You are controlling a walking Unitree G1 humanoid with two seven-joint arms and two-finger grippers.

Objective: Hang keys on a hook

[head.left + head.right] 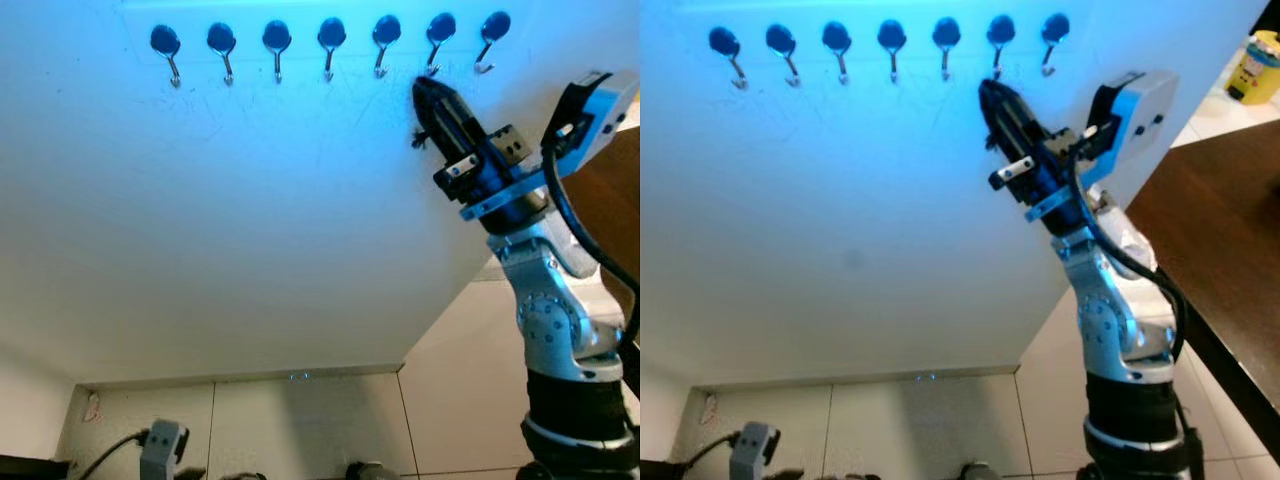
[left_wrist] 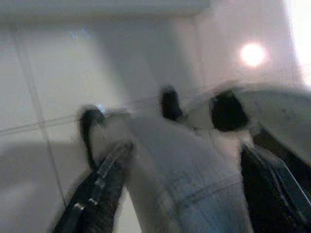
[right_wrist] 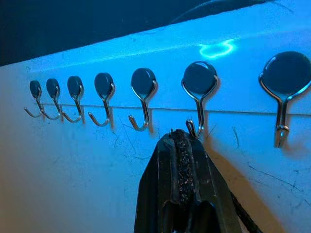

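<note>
Several silver hooks with dark round heads [image 1: 332,33] run in a row along the top of a white wall. My right gripper [image 1: 425,92] is raised to the wall and shut. Its tip sits just under the second hook from the right [image 3: 199,77], close to that hook's curled end [image 3: 190,128]. A thin dark cord [image 3: 236,206] trails from beside the shut fingers; a small dark bit [image 1: 417,138] sticks out beside them. The keys themselves are hidden. My left gripper [image 2: 180,208] hangs low over the tiled floor, blurred, its black fingers [image 2: 92,204] wide apart.
A dark brown tabletop [image 1: 1220,230] juts in on the right, with a yellow object [image 1: 1260,65] beyond it. White floor tiles [image 1: 300,420] meet the wall's base below. A grey device with a cable [image 1: 160,448] lies at the bottom left.
</note>
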